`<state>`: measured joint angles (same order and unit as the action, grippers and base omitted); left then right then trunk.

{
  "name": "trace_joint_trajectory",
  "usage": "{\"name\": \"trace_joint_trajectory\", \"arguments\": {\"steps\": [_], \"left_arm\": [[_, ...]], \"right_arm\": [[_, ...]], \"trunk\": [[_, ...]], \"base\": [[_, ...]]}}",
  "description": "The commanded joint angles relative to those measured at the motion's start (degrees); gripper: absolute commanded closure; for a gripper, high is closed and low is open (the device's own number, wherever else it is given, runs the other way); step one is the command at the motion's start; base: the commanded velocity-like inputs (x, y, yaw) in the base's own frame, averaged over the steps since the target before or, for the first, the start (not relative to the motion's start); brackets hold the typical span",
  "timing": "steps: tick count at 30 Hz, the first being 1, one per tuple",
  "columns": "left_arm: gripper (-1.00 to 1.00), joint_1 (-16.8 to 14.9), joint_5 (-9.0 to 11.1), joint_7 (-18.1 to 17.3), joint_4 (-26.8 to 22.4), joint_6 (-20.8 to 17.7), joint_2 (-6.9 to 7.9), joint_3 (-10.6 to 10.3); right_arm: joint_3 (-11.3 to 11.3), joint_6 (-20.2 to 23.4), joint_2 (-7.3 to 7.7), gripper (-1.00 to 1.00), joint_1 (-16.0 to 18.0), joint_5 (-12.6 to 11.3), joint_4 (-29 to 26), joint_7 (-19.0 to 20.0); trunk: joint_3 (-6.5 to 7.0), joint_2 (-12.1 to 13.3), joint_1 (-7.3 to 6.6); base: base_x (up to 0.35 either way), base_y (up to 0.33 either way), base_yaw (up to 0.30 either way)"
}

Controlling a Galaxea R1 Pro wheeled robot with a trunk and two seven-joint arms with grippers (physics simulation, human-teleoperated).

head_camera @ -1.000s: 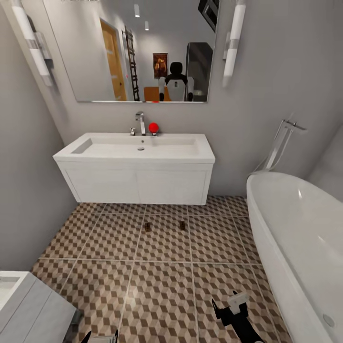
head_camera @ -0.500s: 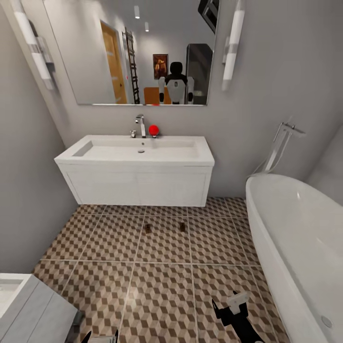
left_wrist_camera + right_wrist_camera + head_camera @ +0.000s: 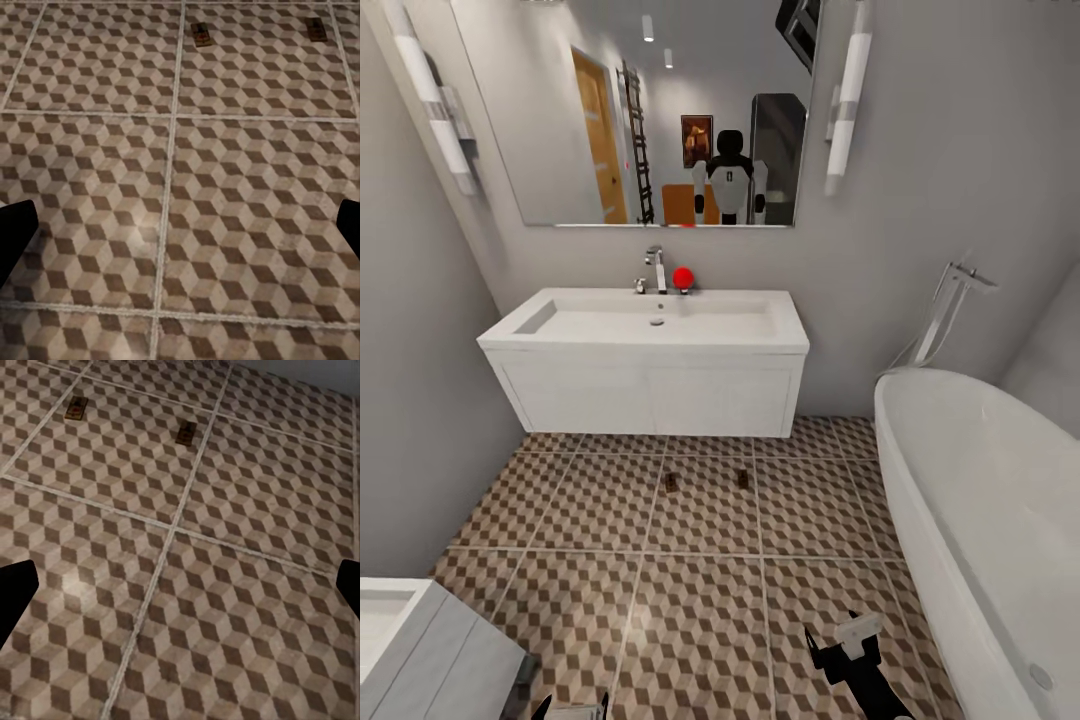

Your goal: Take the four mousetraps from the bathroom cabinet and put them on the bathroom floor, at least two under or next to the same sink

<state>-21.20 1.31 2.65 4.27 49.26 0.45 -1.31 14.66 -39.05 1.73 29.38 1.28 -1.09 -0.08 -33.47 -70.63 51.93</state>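
The right gripper (image 3: 847,640) sits low at about 5 o'clock in the head view, its jaws spread with nothing between them; the right wrist view shows dark fingertips (image 3: 15,592) at both edges and bare tile in the gap. The left gripper (image 3: 180,232) is likewise spread and empty, its tips far apart at the frame edges over the bathroom floor (image 3: 700,600). Further out, two mousetraps lie flat on the same tile: one mousetrap (image 3: 671,483) and a second mousetrap (image 3: 743,478) beside it, apart from each other, just in front of the sink (image 3: 650,320), toward 12 o'clock from the grippers. A bathtub (image 3: 980,480) fills the 3 o'clock side, and a small white unit (image 3: 420,650) stands at 8 o'clock. With two traps apparently placed and both grippers empty, two more likely remain in the cabinet. The risk from here is the base: turning in this tight space could clip the bathtub or white unit, or roll over the traps and knock them away from the sink.
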Motion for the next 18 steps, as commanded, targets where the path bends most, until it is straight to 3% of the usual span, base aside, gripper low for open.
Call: {"name": "trace_joint_trajectory", "arguments": {"steps": [1,18], "left_arm": [[-1.0,-0.1,0.1,0.2,0.2,0.3,-0.01,-0.2],[-1.0,-0.1,0.1,0.2,0.2,0.2,-0.01,-0.2]], "right_arm": [[0.0,-0.2,0.01,-1.0,0.0,0.1,0.0,0.0],[0.0,-0.1,-0.16,-1.0,0.0,0.1,0.0,-0.1]], "trunk": [[0.14,0.4,-0.23],[3.19,7.2,-3.96]], "base": [[0.0,0.0,0.0],[0.0,0.0,0.0]]}}
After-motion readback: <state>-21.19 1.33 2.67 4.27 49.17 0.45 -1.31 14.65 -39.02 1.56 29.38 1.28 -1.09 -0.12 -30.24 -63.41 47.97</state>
